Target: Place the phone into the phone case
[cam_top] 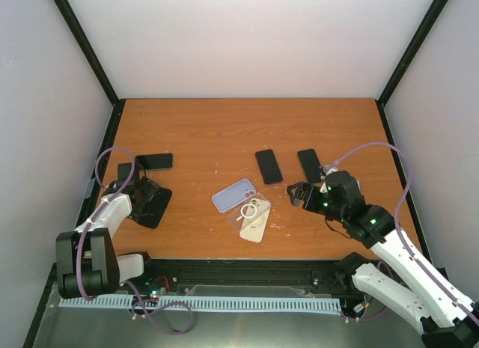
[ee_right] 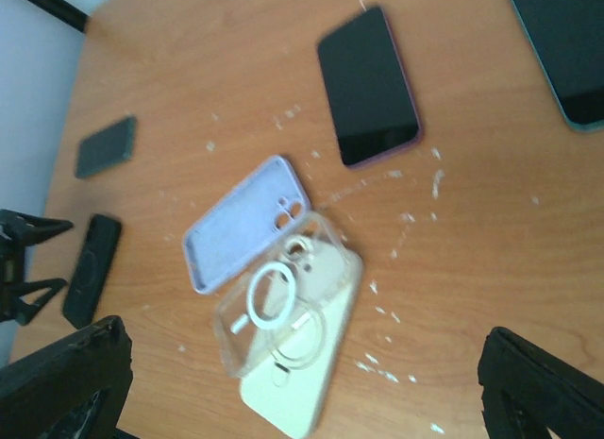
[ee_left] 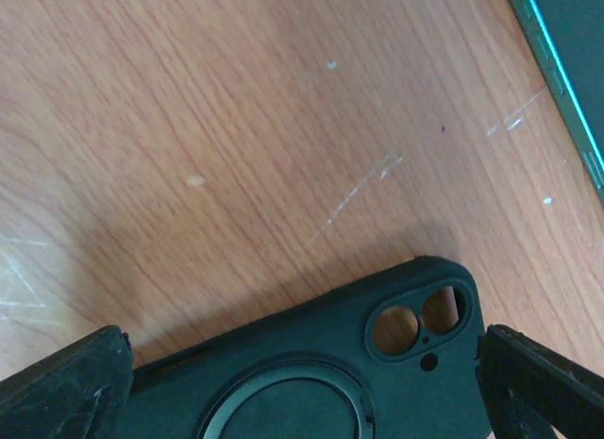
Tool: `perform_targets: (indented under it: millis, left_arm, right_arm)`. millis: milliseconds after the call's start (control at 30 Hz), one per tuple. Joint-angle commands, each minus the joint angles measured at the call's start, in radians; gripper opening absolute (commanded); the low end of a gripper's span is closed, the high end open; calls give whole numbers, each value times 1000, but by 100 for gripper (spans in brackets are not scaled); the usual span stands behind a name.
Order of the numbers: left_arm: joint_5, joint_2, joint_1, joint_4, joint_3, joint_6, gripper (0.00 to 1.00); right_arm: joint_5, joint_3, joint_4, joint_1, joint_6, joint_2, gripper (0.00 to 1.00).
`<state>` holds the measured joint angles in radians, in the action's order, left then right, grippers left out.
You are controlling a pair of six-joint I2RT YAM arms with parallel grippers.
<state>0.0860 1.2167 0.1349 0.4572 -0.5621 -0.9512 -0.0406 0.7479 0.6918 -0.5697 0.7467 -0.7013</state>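
Holds left gripper (ee_left: 302,363) wide open astride black case (ee_left: 311,363) at left; holds right gripper (cam_top: 298,194) open, empty, right of lavender case (cam_top: 233,194) and clear case (cam_top: 251,210), near 2 dark phones (cam_top: 269,166)

- The table (cam_top: 247,123) is bare wood from 10 through 12 to 2 o'clock, open for passing.
- At the centre a heap blocks low travel: a lilac case (cam_top: 233,194), a clear case (cam_top: 253,208) and a cream slab (cam_top: 258,228), all overlapping.
- A black phone (cam_top: 269,166) at the heap's 1 o'clock and another phone (cam_top: 310,165) at 2 o'clock lie flat, with a bare lane between them.
- At 9 o'clock lie a black case (cam_top: 157,209) and a dark phone (cam_top: 154,162), with a bare strip between them and the heap.
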Motion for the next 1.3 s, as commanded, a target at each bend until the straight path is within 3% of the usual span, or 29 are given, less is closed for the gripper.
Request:
perform_targets:
  millis: [0, 167, 400, 567, 867, 1067, 1167, 1267]
  left_arm:
    - [-88, -22, 5, -45, 30, 17, 100]
    - [-245, -74, -9, -107, 96, 7, 99]
    - [-310, -134, -97, -117, 148, -66, 99]
    - [-338, -218, -184, -105, 128, -116, 99]
    - [-255, -249, -203, -20, 72, -49, 99]
    - [-102, -143, -260, 41, -56, 94, 86]
    - [-64, -66, -324, 106, -143, 133, 87]
    - [1, -3, -395, 152, -203, 151, 96]
  right_arm:
    - [0, -47, -52, 7, 52, -44, 98]
    - [242, 21, -76, 7, -76, -181, 98]
    - [491, 145, -105, 35, -295, -434, 97]
    - [427, 194, -126, 37, -321, -582, 89]
    - [285, 261, -204, 37, -329, -756, 77]
    - [256, 372, -204, 34, -363, -883, 74]
    - [260, 426, -210, 33, -397, -939, 75]
    - [254, 484, -209, 33, -441, -1005, 78]
